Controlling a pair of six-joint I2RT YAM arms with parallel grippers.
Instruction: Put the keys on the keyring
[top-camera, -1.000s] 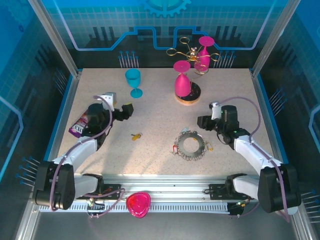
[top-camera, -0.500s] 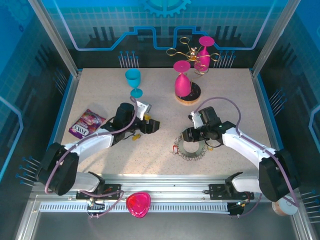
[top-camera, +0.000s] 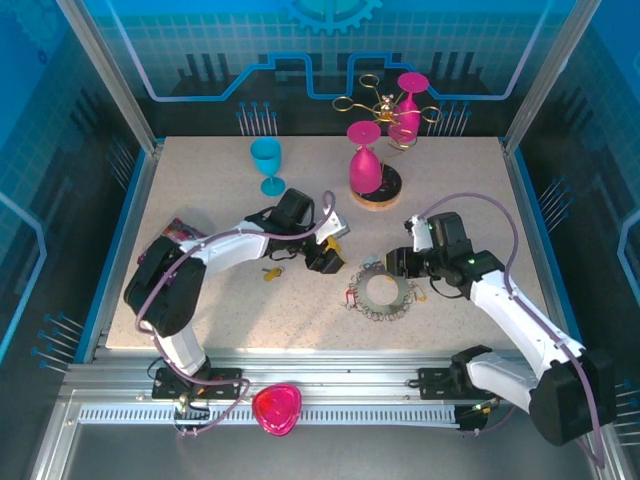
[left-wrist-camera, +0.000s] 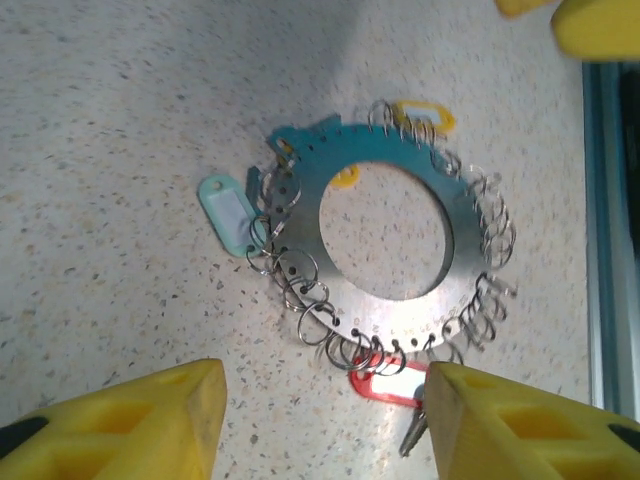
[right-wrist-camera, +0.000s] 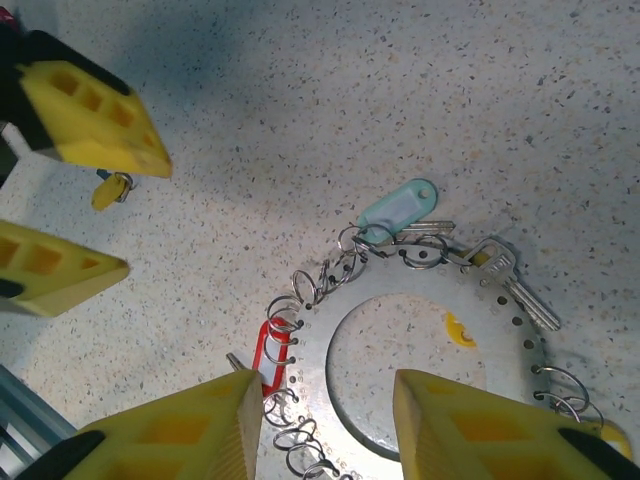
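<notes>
The left claw has swung in from frame left toward the keyring at centre-right, half-open and empty. It has passed the loose yellow key, unpicked on the worktop. The right claw hovers over the ring, parted, empty.

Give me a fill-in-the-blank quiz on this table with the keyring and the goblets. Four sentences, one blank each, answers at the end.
1. The keyring lies flat on the ____.
2. The loose key lying apart from it has a ____ head.
3. In the left wrist view, the tag nearest the left fingers is ____.
4. The number of pink goblets in the scene is ____.
Missing words: table; yellow; red; two.
</notes>
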